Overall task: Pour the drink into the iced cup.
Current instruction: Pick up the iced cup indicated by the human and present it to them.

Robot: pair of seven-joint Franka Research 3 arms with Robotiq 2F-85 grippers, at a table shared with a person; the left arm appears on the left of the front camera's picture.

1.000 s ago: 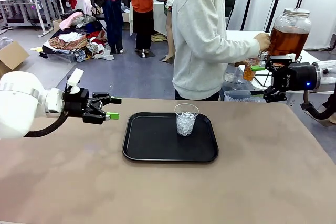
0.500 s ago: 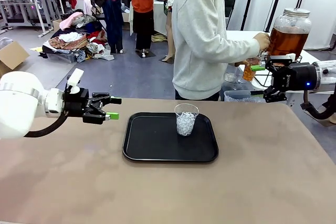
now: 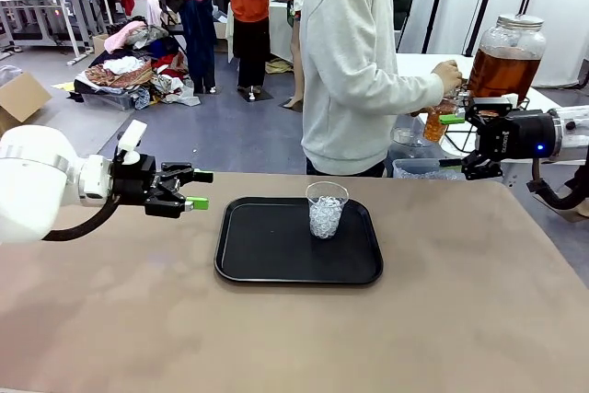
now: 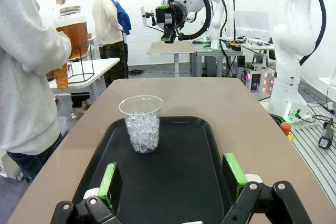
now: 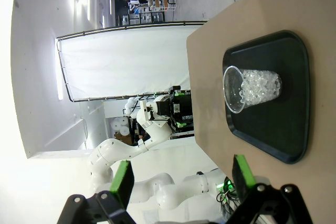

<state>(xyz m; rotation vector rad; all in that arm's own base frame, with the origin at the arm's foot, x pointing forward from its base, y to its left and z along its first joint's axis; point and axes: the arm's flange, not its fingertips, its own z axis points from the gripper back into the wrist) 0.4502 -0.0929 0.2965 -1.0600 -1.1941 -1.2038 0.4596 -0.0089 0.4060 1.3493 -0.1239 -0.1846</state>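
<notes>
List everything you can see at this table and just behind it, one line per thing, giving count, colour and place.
Table: one, tan, across the foreground.
Tray: one, black, middle of the table.
Iced cup: one, clear plastic, upright on the tray's far side.
Dispenser jar: one, clear glass with a silvery lid, holding amber drink, far right behind the table.
Small cup: one, clear with amber drink, beside the jar below the person's hand.
Person's hand: one, reaching toward the jar.
Left arm's fingers: two, black with green pads, open, left of the tray.
Right arm's fingers: two, black with green pads, open, far right.
</notes>
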